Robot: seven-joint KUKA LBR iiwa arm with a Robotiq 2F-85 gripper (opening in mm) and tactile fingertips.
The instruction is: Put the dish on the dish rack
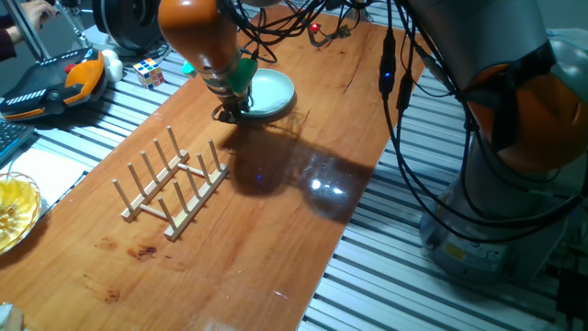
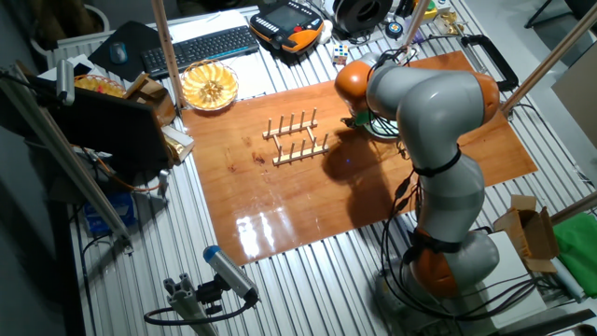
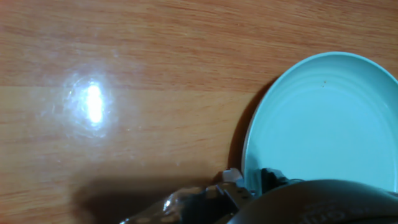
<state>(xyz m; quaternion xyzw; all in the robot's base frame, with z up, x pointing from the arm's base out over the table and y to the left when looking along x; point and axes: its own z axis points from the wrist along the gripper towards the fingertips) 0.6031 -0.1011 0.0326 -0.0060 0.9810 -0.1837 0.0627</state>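
gripper (image 1: 229, 112) is straddling the near rim of the dish (image 1: 272, 92), fingers narrow, grip unclear. dish is lying flat toward the table's (image 1: 276, 230) far edge; dish rack (image 1: 173, 188) is standing mid-table, apart.

A glossy pale mint-green dish (image 3: 323, 118), a light-wood dish rack (image 1: 173, 187), a reddish-brown wooden table (image 1: 276, 239).

A yellow bowl (image 2: 209, 86), keyboard (image 2: 203, 46), Rubik's cube (image 1: 149, 72) and orange-black pendant (image 1: 55, 83) ring the wooden board (image 1: 276, 230).
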